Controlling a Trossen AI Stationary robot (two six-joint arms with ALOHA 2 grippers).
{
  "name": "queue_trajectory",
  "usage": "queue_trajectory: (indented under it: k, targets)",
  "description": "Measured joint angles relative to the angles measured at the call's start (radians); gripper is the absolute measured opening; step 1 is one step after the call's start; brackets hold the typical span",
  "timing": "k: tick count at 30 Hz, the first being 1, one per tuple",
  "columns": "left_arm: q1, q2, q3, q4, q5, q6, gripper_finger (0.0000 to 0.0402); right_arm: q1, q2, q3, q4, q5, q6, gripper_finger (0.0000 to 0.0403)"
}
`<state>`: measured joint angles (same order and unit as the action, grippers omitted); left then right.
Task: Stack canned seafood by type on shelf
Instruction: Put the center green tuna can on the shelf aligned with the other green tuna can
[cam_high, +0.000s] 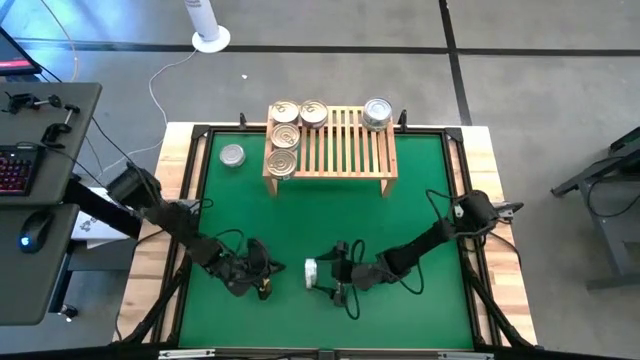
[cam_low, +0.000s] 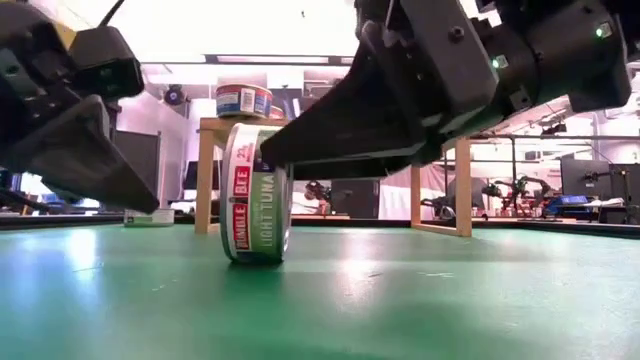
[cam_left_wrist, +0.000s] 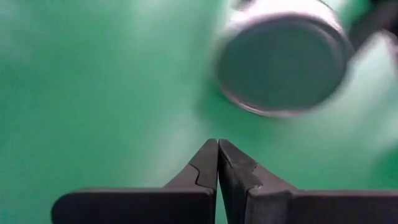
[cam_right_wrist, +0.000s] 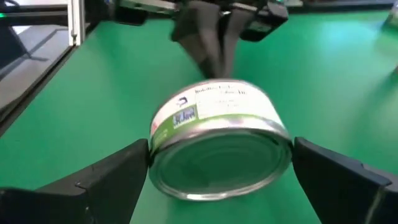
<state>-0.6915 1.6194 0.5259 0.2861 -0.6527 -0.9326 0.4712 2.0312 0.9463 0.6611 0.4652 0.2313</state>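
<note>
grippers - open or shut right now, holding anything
left gripper: shut, empty.
right gripper: open, fingers either side of the tuna tin on edge, gripping it.

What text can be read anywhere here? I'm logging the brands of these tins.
"BUMBLE BEE" reads on the label of the tin on edge in the right gripper.
"LIGHT TUNA" reads on the same label, beside it.
The small print on this tin in the right wrist view is too blurred.
The tin on the shelf has an unreadable label.
</note>
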Motion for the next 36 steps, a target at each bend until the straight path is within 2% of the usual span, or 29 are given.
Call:
queue_trajectory:
  k: [4, 7, 10, 18, 23, 30, 36]
  targets:
    - [0.027, 0.114, 0.0, 0.257, 0.128, 0.105, 0.0, -0.002, 0.0, 0.0, -0.043, -0.043, 0.023, 0.038]
    - [0.041, 0.187, 0.0, 0.433, 0.129, 0.17, 0.0, -0.002, 0.005, -0.002, -0.071, -0.055, 0.024, 0.038]
    - [0.055, 0.225, 0.001, 0.534, 0.1, 0.213, 0.0, -0.002, 0.001, 0.001, -0.095, -0.056, 0.038, 0.038]
    - [0.084, 0.233, 0.002, 0.566, 0.096, 0.233, 0.0, 0.013, -0.086, 0.002, -0.26, -0.035, 0.058, 0.038]
    - [0.097, 0.233, 0.002, 0.622, 0.107, 0.272, 0.0, 0.022, -0.163, 0.002, -0.356, -0.013, -0.004, 0.0381]
    - [0.155, 0.233, 0.047, 0.626, 0.179, 0.336, 0.0, -0.014, -0.22, 0.002, -0.38, -0.121, -0.091, 0.0381]
    - [0.196, 0.232, 0.097, 0.625, 0.248, 0.409, 0.0, -0.023, -0.221, 0.002, -0.455, -0.159, -0.005, 0.0381]
